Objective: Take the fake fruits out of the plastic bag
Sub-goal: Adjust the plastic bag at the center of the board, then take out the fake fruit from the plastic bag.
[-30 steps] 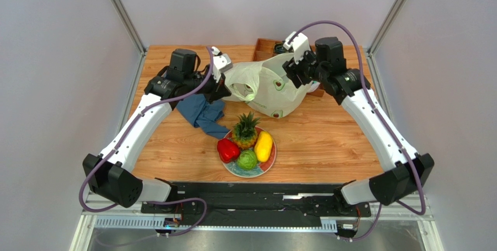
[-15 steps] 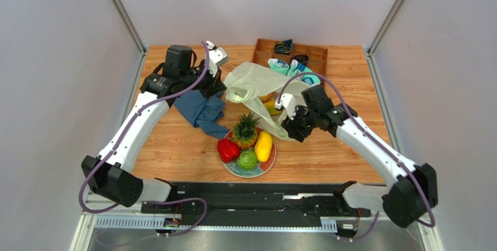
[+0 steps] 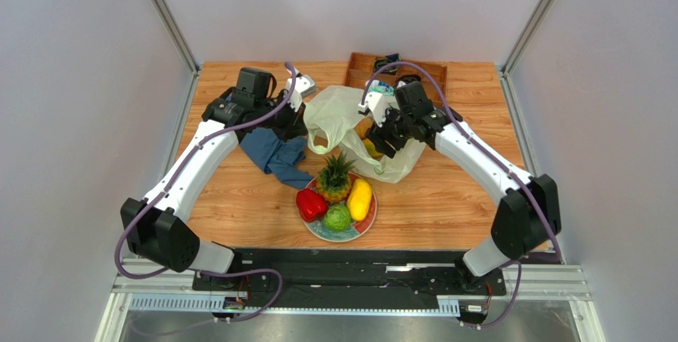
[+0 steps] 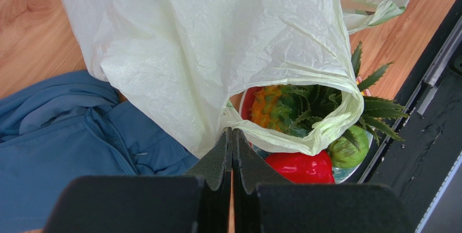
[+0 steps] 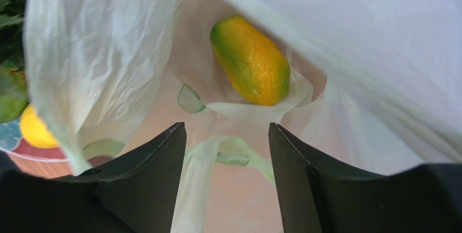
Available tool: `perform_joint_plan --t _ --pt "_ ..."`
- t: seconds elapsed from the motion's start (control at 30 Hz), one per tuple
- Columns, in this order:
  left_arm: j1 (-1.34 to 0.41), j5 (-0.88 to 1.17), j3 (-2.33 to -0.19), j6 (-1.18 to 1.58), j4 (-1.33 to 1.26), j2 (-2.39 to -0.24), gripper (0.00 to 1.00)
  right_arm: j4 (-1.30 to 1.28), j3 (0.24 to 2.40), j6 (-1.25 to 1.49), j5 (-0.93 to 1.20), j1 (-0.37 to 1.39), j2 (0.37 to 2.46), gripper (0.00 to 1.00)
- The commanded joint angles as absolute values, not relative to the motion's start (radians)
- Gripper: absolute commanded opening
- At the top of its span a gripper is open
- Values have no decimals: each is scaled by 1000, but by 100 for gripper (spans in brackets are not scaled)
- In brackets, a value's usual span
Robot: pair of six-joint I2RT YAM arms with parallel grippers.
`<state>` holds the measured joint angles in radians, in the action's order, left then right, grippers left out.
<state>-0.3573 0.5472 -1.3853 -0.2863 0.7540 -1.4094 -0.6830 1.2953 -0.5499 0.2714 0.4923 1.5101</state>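
The plastic bag [image 3: 342,116] is held open behind the plate [image 3: 325,233]. My left gripper [image 3: 305,126] is shut on the bag's edge; the left wrist view shows the jaws [image 4: 232,133] pinching the film [image 4: 206,54]. My right gripper [image 3: 379,142] is open and empty at the bag's mouth [image 5: 226,130]. An orange-yellow fruit with green patches [image 5: 250,60] lies inside the bag just beyond the fingertips, also seen from above [image 3: 368,146]. On the plate are the pineapple [image 3: 335,177], red pepper [image 3: 311,204], green bumpy fruit [image 3: 338,218] and yellow mango [image 3: 360,199].
A blue cloth [image 3: 274,155] lies left of the bag, under my left wrist [image 4: 59,135]. A wooden tray [image 3: 434,72] with teal-and-white socks stands at the back edge behind my right arm. A bag handle loop [image 5: 206,162] hangs between my right fingers.
My right gripper let the raised bag down, swung to its near right side, then moved back into the bag's mouth. The bag is held open by my left gripper. My left gripper has hardly moved.
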Motion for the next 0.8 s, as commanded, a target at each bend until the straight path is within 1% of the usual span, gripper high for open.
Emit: perform_joint_plan --t 0.0,0.1,0.23,0.33,0.43,0.5,0.6,0.7,0.73,0.77 --pt "-351 541 -1404 -299 759 -1408 0 -670 1390 -653 285 462 1627 64" --pt "-351 558 -1404 -298 762 -1414 0 -693 1459 -719 281 453 1724 69" --pt "-351 575 -1405 -288 759 -1422 0 -735 1560 -790 258 436 1845 80" --pt "-351 571 -1411 -288 758 -1430 0 -810 1643 -856 282 416 1937 84" --pt "-351 568 -1419 -287 752 -1434 0 -874 1727 -900 311 400 2026 85" --pt "-353 565 -1420 -285 750 -1439 0 -963 1808 -933 337 396 2092 86" --pt "-351 560 -1422 -284 747 -1442 0 -1003 1851 -954 367 396 2143 85" --pt "-351 558 -1424 -279 741 -1448 0 -1005 1865 -968 382 394 2149 74" --pt "-351 560 -1422 -278 736 -1447 0 -1008 1876 -963 377 396 2151 62" --pt "-351 560 -1424 -275 733 -1450 0 -1021 1884 -966 376 394 2149 55"
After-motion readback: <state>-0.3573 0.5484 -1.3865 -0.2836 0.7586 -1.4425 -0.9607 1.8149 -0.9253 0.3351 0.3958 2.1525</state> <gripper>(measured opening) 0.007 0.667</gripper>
